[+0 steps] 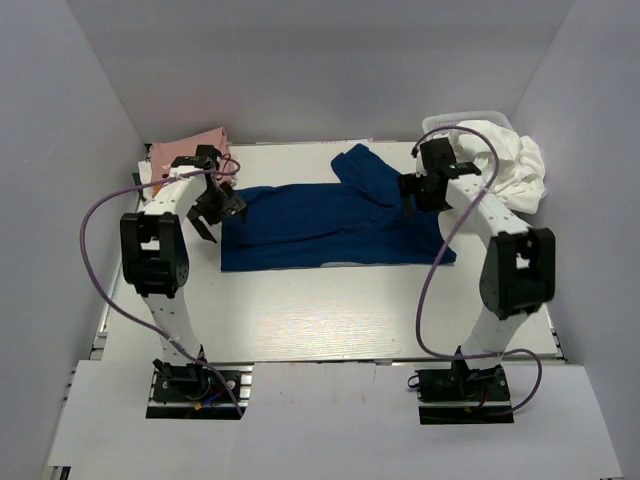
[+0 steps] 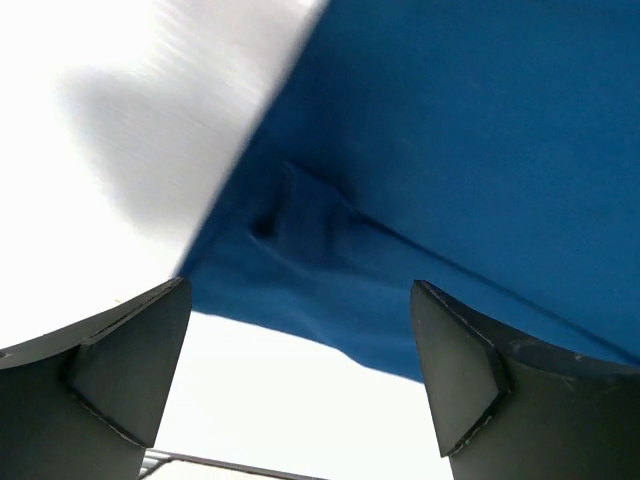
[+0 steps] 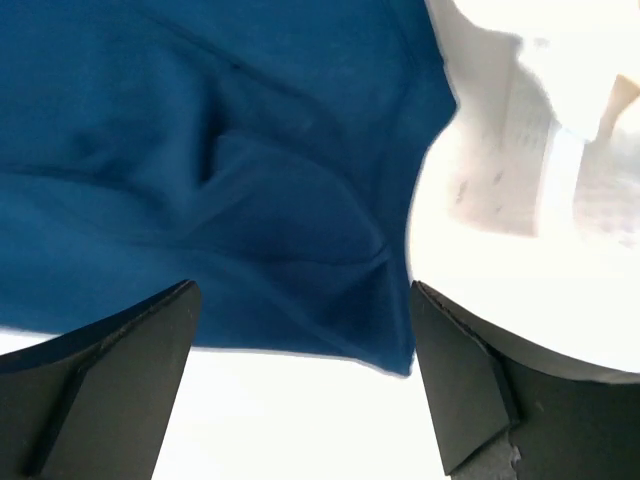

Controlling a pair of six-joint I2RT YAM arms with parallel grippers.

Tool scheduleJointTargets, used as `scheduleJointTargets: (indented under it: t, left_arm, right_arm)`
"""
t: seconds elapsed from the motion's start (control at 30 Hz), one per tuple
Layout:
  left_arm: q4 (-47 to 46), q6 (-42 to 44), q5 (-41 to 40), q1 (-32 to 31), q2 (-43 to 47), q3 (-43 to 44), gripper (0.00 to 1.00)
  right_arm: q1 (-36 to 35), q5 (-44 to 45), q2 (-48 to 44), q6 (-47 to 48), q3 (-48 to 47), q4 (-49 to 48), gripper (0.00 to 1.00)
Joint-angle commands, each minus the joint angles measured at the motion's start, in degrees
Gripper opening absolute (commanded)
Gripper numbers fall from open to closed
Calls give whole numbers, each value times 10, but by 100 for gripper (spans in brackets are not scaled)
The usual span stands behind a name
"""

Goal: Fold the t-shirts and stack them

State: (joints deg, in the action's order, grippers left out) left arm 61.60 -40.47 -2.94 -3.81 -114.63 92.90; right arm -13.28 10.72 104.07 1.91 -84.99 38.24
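A navy blue t-shirt (image 1: 330,220) lies spread across the middle of the table, one sleeve pointing toward the back. My left gripper (image 1: 222,212) hangs over its left edge, jaws wide apart with nothing between them; its wrist view shows the blue cloth (image 2: 450,170) just beyond the fingertips. My right gripper (image 1: 422,195) hovers over the shirt's right end, open and empty too, the blue fabric (image 3: 220,170) below it. White t-shirts (image 1: 505,160) are heaped in a basket at the back right. A pink t-shirt (image 1: 185,150) lies at the back left.
The white mesh basket (image 1: 490,118) stands in the back right corner against the wall. Grey walls close in the table on three sides. Purple cables loop from both arms. Bare white tabletop (image 1: 320,315) lies in front of the blue shirt.
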Motion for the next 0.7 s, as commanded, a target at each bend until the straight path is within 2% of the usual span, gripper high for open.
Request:
scheduleJointTargets:
  t: [0.0, 0.13, 0.27, 0.5, 0.67]
  left_arm:
    - [-34, 15, 45, -12, 88, -36, 100]
    - [-86, 15, 89, -30, 102, -92, 100]
    - [-114, 21, 134, -44, 93, -126, 100]
    - [-157, 26, 134, -57, 78, -210, 100]
    - [-145, 32, 103, -62, 86, -285, 100]
  right_arm:
    - [-5, -70, -66, -30, 60, -42, 90]
    - [-5, -125, -71, -64, 111, -65, 90]
    - [3, -134, -68, -86, 190, -151, 90]
    - [9, -147, -57, -124, 253, -169, 90]
    - [7, -157, -136, -162, 391, -150, 90]
